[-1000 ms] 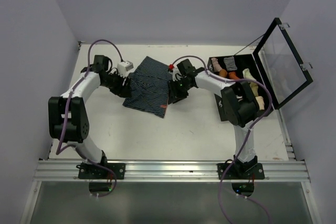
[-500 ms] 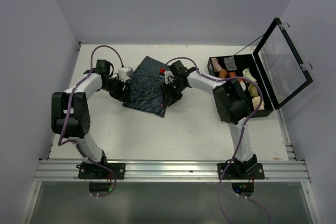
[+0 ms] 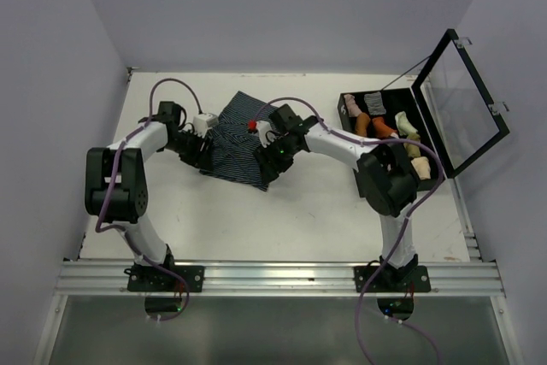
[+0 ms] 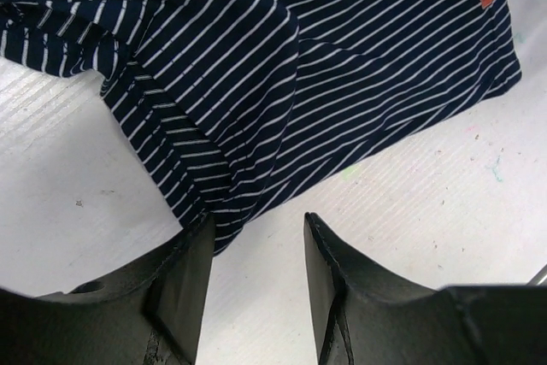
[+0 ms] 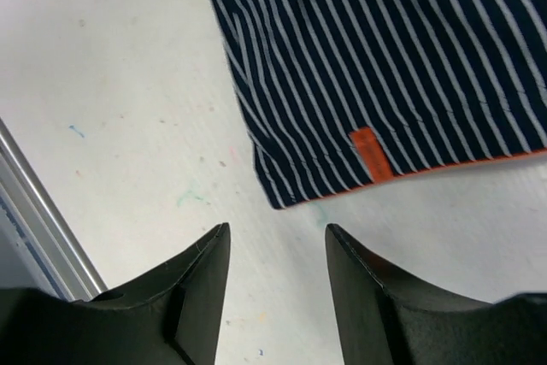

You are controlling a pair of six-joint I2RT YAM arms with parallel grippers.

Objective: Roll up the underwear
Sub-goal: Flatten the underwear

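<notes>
White table (image 3: 299, 211), striped underwear (image 3: 235, 151) unrolled, left pincer (image 4: 256, 230) parted, empty, right pincer (image 5: 276, 235) parted, empty.

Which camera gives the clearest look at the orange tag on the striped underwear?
Right wrist: the orange tag sits large and sharp near the hem corner. Left wrist shows it tiny at top right; overhead it cannot be made out.

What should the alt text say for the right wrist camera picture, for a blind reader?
Navy underwear with thin white stripes lies on a white table, an orange tag near its corner. Below it, the right end effector hangs open over bare table, holding nothing.
</notes>
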